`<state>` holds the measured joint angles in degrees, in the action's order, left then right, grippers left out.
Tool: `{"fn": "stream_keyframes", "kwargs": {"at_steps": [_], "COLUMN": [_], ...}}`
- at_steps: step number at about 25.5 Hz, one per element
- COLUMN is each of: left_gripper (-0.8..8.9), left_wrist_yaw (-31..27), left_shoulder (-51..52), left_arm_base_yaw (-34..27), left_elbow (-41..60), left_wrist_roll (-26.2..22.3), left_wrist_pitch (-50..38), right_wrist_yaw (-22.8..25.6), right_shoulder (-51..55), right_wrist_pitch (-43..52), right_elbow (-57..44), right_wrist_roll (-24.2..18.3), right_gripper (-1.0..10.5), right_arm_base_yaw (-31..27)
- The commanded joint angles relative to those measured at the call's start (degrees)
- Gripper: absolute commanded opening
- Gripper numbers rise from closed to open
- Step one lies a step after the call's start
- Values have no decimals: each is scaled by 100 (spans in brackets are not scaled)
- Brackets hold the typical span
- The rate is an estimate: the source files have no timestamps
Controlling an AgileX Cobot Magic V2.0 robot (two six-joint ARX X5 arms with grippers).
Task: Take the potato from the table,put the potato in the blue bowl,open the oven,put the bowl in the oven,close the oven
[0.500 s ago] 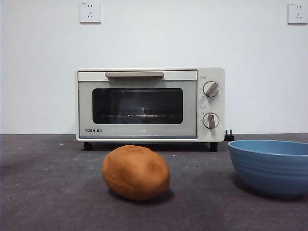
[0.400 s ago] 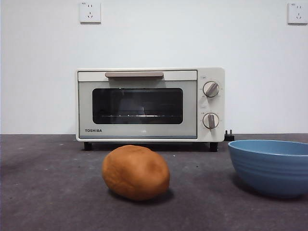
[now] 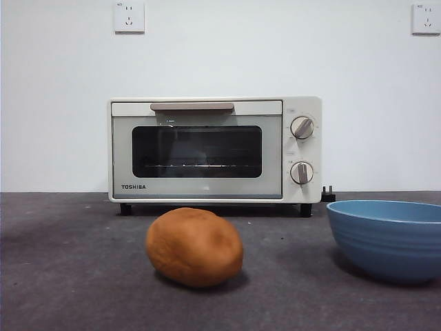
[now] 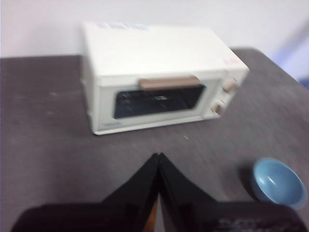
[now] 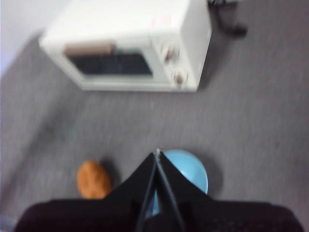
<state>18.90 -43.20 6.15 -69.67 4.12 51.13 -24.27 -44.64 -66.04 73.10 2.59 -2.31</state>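
The orange-brown potato (image 3: 195,247) lies on the dark grey table (image 3: 69,276) in front of the cream oven (image 3: 215,149), whose glass door is closed. The blue bowl (image 3: 387,238) stands empty to the potato's right. High above the table, my left gripper (image 4: 158,155) is shut with nothing in it; the oven (image 4: 159,82) and bowl (image 4: 278,182) lie below it, and the potato is partly hidden there. My right gripper (image 5: 157,153) is also shut and empty, hovering over the bowl (image 5: 188,174), with the potato (image 5: 93,180) off to one side. Neither arm appears in the front view.
A black plug (image 3: 329,195) and its cord (image 5: 227,21) lie beside the oven's knob side. Two wall sockets (image 3: 129,17) sit on the white wall behind. The table's far edge meets the wall just behind the oven.
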Motion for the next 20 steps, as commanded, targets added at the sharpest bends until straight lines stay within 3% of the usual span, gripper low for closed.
{"fn": "stream_keyframes", "kwargs": {"at_steps": [1,8,16,20], "left_gripper": [-5,-5,-5,-5], "left_wrist_yaw": [229,402,361,361], "left_shoulder": [-212,-763,-1134,-1134], "left_arm_base_yaw": [155,682,1657,1939], "left_elbow": [-35,-37,-37,-37], "left_wrist_roll": [-264,-509,-820,-896], "left_wrist_pitch": [120,544,643,715], "right_wrist_yaw": [-116,-323,188,868], "right_shoulder": [-437,-1202,-1947,-2293], "right_wrist_pitch": [-439,-570,-96,271], "right_elbow": [238,398,398,398], "right_wrist_roll": [-411,-439,-361,-212], "right_gripper": [-7,-8,-8,-7], "right_arm_base_yaw": [7,400,2365,3493]}}
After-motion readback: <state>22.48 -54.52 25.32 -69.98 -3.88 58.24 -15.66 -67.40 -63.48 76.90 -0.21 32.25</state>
